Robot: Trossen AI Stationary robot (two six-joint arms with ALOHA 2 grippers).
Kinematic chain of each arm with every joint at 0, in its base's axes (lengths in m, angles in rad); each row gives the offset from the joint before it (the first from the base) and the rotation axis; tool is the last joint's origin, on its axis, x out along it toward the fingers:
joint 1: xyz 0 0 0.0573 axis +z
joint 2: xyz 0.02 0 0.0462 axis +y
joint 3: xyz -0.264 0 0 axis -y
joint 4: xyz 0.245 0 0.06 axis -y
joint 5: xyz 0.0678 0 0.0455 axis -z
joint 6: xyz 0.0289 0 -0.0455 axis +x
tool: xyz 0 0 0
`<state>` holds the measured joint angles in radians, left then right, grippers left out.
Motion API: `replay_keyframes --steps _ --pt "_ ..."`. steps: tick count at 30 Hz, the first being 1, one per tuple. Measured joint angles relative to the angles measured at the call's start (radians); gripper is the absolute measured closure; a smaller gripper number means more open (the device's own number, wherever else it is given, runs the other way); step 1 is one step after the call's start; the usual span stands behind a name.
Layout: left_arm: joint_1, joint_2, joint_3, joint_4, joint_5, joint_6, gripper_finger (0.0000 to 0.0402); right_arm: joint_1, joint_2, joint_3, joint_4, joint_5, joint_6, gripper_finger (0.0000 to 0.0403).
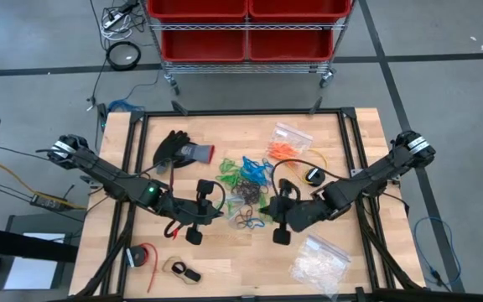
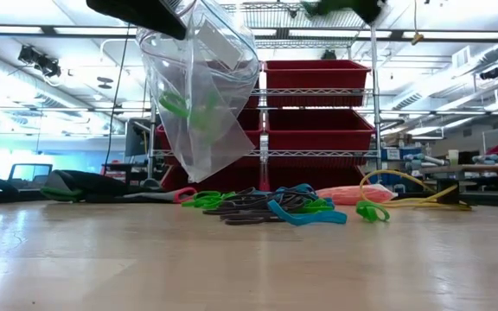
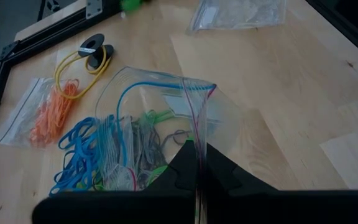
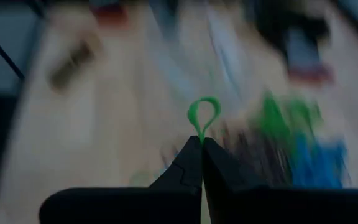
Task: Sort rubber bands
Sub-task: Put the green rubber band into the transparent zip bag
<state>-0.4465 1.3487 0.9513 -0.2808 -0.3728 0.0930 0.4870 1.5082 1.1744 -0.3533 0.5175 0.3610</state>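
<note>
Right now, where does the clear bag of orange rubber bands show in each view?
High view: bag of orange rubber bands, far side of the table, right of centre.
Low view: pale orange heap behind the loose pile, right of centre.
Left wrist view, next to the blue rubber bands.
Right wrist view: too blurred to tell.
Shared landmark: the yellow cable lying beside it.

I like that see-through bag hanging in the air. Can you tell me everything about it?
The clear plastic bag is thin and crinkly, with a zip strip along its open top. It hangs in the air above the wooden table, mouth held open. The left gripper is shut on its top edge. A few green rubber bands already sit inside. Nothing else touches it; the pile of rubber bands lies on the table behind it.
</note>
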Motion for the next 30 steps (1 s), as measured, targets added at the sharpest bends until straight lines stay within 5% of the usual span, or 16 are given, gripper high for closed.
replay_keyframes --steps 5,17,25,30 --pt "0.000 0.000 0.000 0.003 0.000 0.001 0.0386 -0.076 0.045 0.002 0.281 -0.090 -0.220 0.0403" --pt "0.000 0.000 0.000 0.010 0.000 0.002 0.0386 -0.237 0.195 0.001 0.568 -0.230 -0.292 0.0403" --pt "0.000 0.000 0.000 0.024 0.000 0.003 0.0386 -0.261 0.191 0.002 0.481 -0.370 -0.233 0.0403" --pt "0.000 0.000 0.000 0.025 0.000 0.003 0.0386 -0.240 0.190 0.002 0.411 -0.341 -0.205 0.0401"
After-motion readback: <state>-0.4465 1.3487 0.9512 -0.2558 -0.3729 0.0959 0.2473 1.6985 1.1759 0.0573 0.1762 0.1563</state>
